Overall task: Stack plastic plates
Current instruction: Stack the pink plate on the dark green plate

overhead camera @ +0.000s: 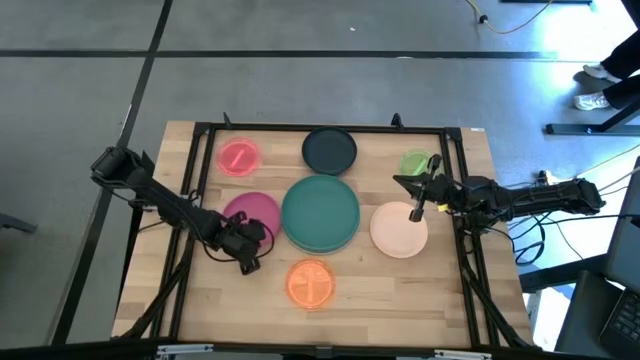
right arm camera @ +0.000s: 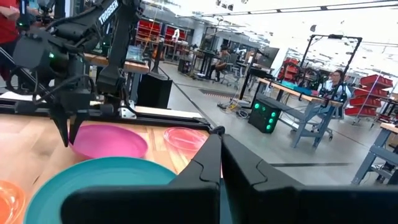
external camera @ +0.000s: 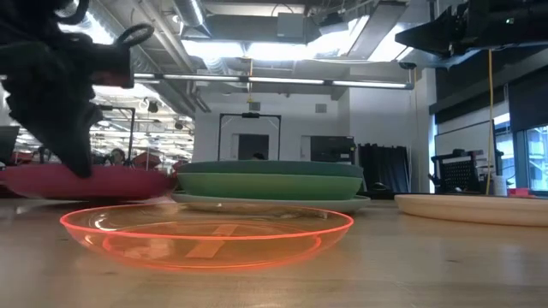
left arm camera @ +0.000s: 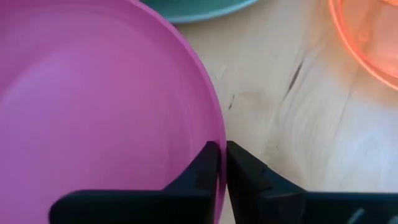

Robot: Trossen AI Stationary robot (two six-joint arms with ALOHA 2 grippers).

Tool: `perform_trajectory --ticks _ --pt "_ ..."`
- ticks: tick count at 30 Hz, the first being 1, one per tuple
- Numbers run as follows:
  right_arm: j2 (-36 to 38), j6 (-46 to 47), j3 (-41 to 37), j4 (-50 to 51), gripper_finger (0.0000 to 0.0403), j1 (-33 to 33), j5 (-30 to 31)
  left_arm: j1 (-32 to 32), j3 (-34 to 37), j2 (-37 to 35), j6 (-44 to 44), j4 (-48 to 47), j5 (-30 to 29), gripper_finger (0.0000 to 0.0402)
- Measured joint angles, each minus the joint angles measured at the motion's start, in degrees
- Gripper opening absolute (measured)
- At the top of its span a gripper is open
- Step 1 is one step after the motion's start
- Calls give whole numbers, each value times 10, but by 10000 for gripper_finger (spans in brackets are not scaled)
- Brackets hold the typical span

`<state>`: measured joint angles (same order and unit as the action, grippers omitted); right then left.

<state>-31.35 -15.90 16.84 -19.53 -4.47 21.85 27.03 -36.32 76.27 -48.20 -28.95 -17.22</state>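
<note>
Between the fingers of my left gripper (overhead camera: 243, 238) (left arm camera: 224, 163) is the near rim of the magenta plate (overhead camera: 254, 210) (left arm camera: 99, 106). My right gripper (overhead camera: 417, 207) (right arm camera: 221, 155) is shut on nothing, raised above the peach plate (overhead camera: 398, 232). A stack with a teal plate on top (overhead camera: 320, 212) (external camera: 270, 168) lies mid-table. The dark navy plate (overhead camera: 329, 150), pink plate (overhead camera: 238, 158), light green plate (overhead camera: 413, 163) and clear orange plate (overhead camera: 310, 283) (external camera: 205, 235) each lie flat on the wood. My left gripper pinches the magenta plate's rim (left arm camera: 221, 134) at its near side. One finger (left arm camera: 202, 167) is inside the plate and one (left arm camera: 245, 171) outside, coming from above and pointing down. The plate still seems to lie on the table (external camera: 86, 181).
A black frame (overhead camera: 300, 128) runs around the wooden table top (overhead camera: 380, 290). The teal stack lies right beside the magenta plate, and the orange plate lies toward the near edge. Bare wood shows at the near left and near right corners. People and benches are in the room beyond.
</note>
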Motion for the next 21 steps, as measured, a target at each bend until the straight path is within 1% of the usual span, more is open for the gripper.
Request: perform_trajectory --ticks 4,12,21 --pt "0 0 0 0 7 0 0 0 -23 0 9 -17 -10 8" --pt "0 0 0 0 7 0 0 0 -61 0 37 -29 -24 7" --pt "0 0 0 0 7 0 0 0 -100 -1 21 -112 -31 7"
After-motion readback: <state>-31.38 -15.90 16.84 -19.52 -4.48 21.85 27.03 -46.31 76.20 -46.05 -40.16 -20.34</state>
